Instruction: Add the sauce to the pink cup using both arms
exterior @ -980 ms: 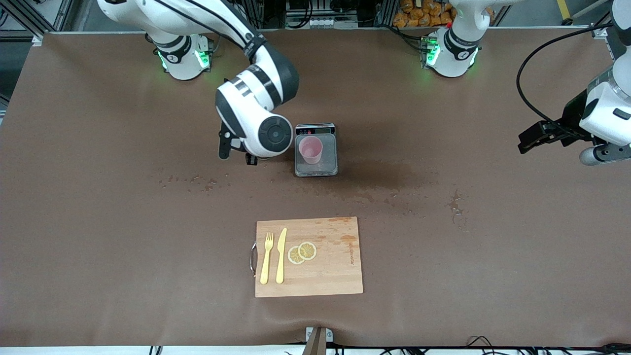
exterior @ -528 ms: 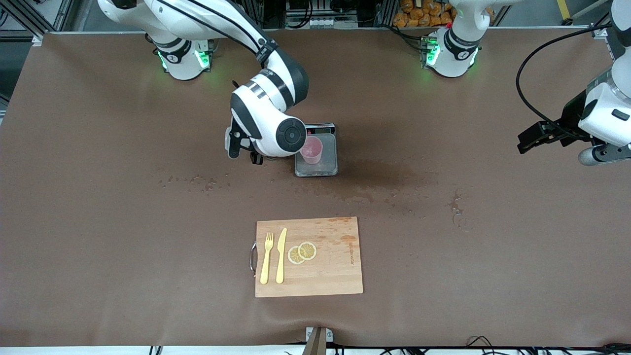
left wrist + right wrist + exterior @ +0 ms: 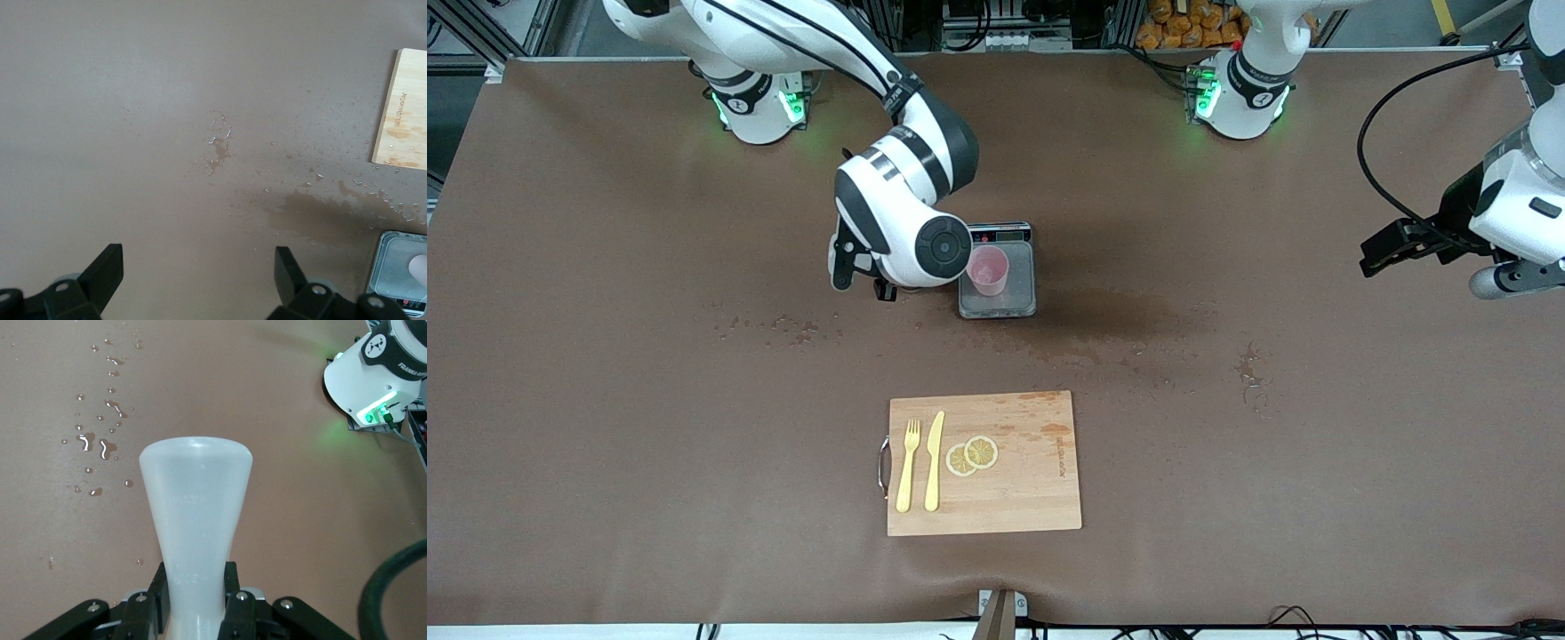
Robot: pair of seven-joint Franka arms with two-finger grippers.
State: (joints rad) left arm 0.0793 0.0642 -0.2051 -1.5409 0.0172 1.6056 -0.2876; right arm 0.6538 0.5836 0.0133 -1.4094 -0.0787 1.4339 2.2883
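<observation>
The pink cup (image 3: 989,269) stands upright on a small grey scale (image 3: 998,304) near the table's middle; both also show in the left wrist view, cup (image 3: 420,268) on scale (image 3: 395,265). My right gripper (image 3: 195,581) is shut on the sauce, a whitish translucent squeeze bottle (image 3: 195,497) whose nozzle is hidden. In the front view the right wrist (image 3: 907,240) hangs right beside the cup, toward the right arm's end, and covers the bottle. My left gripper (image 3: 1385,252) waits open and holds nothing over the left arm's end of the table, its fingers (image 3: 107,267) wide apart.
A wooden cutting board (image 3: 1032,498) lies nearer the front camera, carrying a yellow fork (image 3: 908,464), a yellow knife (image 3: 934,460) and two lemon slices (image 3: 972,455). Wet stains and droplets (image 3: 1103,342) spread over the brown table cover around the scale.
The right arm has come down slightly and still hangs close beside the pink cup. The left arm has not moved.
</observation>
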